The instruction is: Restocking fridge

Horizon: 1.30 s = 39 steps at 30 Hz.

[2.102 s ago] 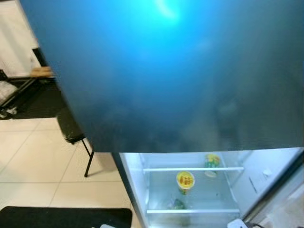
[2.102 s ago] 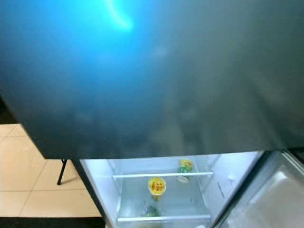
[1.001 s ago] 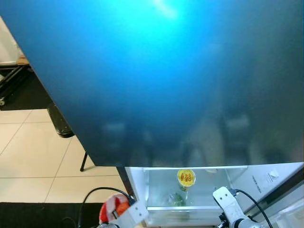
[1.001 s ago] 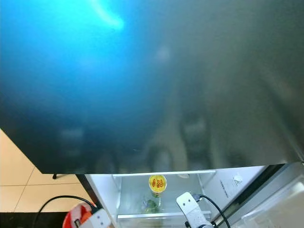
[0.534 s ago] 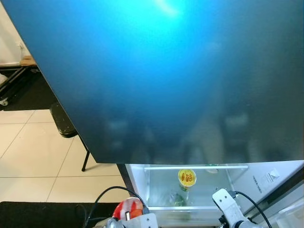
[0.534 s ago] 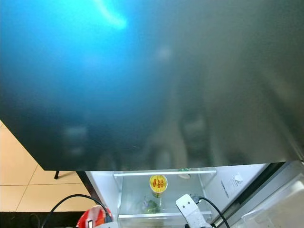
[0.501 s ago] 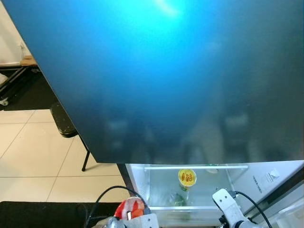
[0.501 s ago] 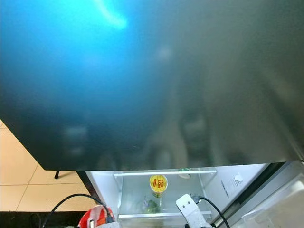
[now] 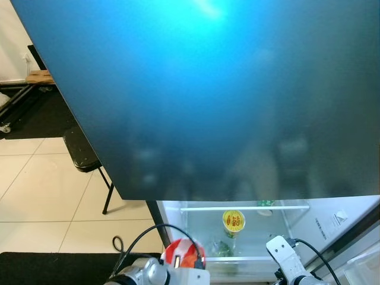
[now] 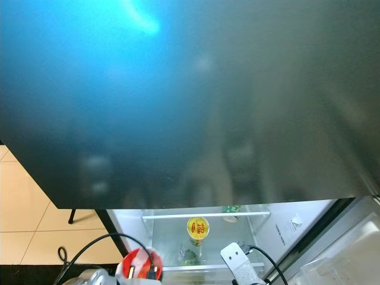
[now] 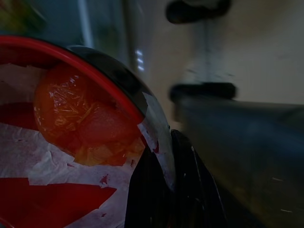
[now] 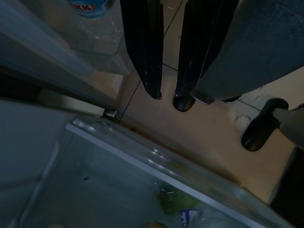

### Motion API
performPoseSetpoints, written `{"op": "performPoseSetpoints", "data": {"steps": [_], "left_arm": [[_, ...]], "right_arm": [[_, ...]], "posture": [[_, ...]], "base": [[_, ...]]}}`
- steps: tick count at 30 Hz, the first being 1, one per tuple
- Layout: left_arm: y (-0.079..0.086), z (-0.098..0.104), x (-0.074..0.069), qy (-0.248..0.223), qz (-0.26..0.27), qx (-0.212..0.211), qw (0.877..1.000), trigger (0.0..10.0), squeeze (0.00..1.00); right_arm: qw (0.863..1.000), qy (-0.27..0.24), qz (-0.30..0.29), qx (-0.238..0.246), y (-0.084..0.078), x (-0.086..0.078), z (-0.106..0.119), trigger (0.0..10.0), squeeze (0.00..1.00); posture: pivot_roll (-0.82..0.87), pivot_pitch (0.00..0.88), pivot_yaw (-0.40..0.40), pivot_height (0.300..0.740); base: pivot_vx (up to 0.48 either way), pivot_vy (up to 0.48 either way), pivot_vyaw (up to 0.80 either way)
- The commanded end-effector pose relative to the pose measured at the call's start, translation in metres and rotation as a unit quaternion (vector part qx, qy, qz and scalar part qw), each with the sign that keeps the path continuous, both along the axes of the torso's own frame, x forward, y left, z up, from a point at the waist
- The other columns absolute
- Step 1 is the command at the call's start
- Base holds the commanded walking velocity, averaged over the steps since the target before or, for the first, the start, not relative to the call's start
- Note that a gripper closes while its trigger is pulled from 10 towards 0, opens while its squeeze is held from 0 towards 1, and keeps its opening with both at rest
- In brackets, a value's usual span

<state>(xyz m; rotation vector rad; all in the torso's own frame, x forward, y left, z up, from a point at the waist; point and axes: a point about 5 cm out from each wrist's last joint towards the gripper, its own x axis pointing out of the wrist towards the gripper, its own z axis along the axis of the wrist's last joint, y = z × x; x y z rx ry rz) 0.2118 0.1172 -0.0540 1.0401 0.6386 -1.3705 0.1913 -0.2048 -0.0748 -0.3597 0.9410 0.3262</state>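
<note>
My left gripper (image 9: 185,268) is shut on a red-rimmed bowl (image 9: 183,255), low at the left edge of the open fridge compartment (image 9: 237,237). The left wrist view shows the bowl (image 11: 71,142) open at the top with plastic-wrapped orange food inside, and two black fingers pinching its rim. On the lit shelves sit a yellow-lidded cup (image 9: 233,221), a green item (image 9: 265,203) behind it and something green (image 9: 222,249) on the lower shelf. My right gripper (image 12: 168,97) hangs open and empty over the floor by the fridge's glass shelf edge (image 12: 156,166).
The shut upper fridge door (image 9: 225,95), dark blue and glossy, looms close above. A black chair (image 9: 83,157) stands on the beige tiles to the left, with a dark mat (image 9: 53,267) at the lower left. A bottle with a blue label (image 12: 90,7) sits in the door rack.
My left arm has carried the bowl to the right, towards the fridge opening. The right arm has stayed almost where it was. The camera has shifted slightly.
</note>
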Motion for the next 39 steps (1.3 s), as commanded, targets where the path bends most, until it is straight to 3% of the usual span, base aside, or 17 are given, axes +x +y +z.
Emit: {"op": "performPoseSetpoints", "data": {"steps": [1, 7, 13, 23, 39], "left_arm": [[0.004, 0.017, 0.025, -0.066, -0.004, 0.001, 0.998, 10.0, 0.00], [-0.001, 0.028, 0.037, -0.094, -0.041, 0.003, 0.995, 10.0, 0.00], [-0.002, 0.038, 0.048, -0.103, -0.039, -0.008, 0.994, 10.0, 0.00], [-0.012, 0.038, 0.047, -0.101, -0.027, -0.036, 0.994, 10.0, 0.00], [-0.024, 0.048, 0.052, -0.113, -0.038, -0.072, 0.990, 10.0, 0.00]], "right_arm": [[1.000, -0.017, -0.022, 0.005, -0.006, 0.007, 0.005, 10.0, 0.00], [0.996, -0.065, -0.051, 0.040, -0.016, 0.026, 0.020, 10.0, 0.00], [0.988, -0.091, -0.020, 0.127, -0.014, 0.044, 0.037, 10.0, 0.00], [0.968, -0.103, 0.012, 0.228, -0.016, 0.054, 0.053, 10.0, 0.00], [0.956, -0.109, 0.030, 0.271, -0.018, 0.055, 0.061, 10.0, 0.00]], "posture": [[-0.06, 0.000, 0.017, 0.740], [-0.07, 0.000, 0.025, 0.740], [-0.08, 0.000, 0.029, 0.735], [-0.08, 0.000, 0.026, 0.695], [-0.08, 0.000, 0.034, 0.625]], "base": [[0.000, 0.000, 0.00], [0.000, 0.000, 0.00], [0.000, 0.000, 0.00], [0.000, 0.000, 0.00], [0.000, 0.000, 0.00]]}}
